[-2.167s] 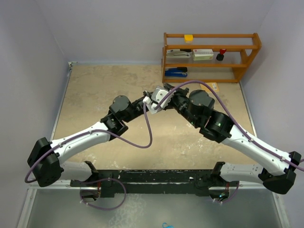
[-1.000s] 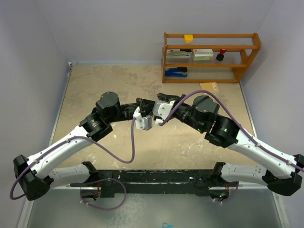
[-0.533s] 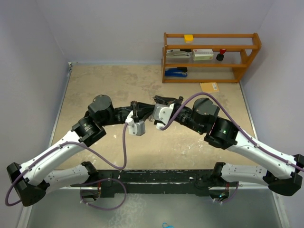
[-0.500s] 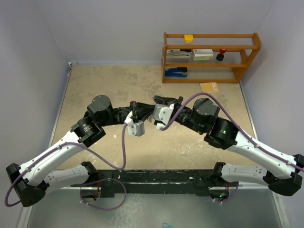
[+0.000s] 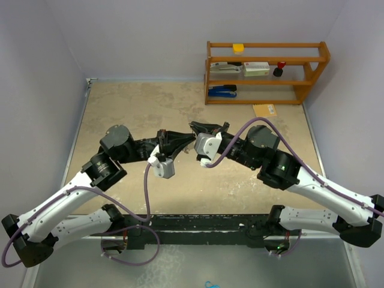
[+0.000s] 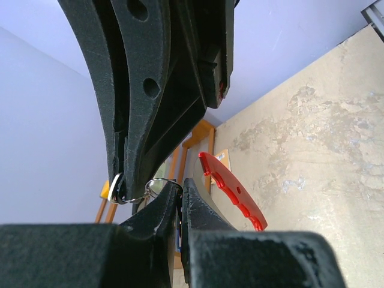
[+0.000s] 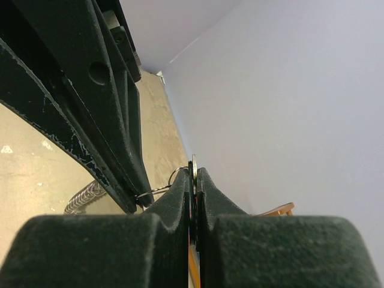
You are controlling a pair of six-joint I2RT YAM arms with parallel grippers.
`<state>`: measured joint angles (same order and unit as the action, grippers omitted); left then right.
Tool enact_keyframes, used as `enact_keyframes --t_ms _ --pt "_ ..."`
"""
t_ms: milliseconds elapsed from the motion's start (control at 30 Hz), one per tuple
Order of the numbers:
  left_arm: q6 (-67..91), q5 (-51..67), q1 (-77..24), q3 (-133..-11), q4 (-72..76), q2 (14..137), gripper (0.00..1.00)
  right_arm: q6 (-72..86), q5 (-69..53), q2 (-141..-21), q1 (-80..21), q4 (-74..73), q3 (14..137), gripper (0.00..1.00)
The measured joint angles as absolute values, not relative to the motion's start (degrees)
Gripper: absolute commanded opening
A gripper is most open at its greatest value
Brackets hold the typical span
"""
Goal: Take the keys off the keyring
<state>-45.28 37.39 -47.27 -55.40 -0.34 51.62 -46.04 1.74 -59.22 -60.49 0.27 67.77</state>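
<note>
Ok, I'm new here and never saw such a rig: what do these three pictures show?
This is a robot with a left arm and a right arm, bolted to the near edge of a table. The wide picture comes from a camera above and behind them. The two close-ups come from cameras on the wrists. The arms meet above the table's middle. The right gripper is shut on a small key. The left gripper seems to pinch the thin wire loop of the keyring, whose red crescent shows beyond. A tan card lies on the table near a wooden shelf.
</note>
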Motion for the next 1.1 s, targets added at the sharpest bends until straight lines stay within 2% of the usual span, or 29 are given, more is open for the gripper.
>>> enact_keyframes --t_ms 1100 --pt "-49.7 38.2 -47.0 -54.5 -1.0 46.3 0.00 -44.5 -2.1 -59.5 -61.1 5.9 67.1 0.00"
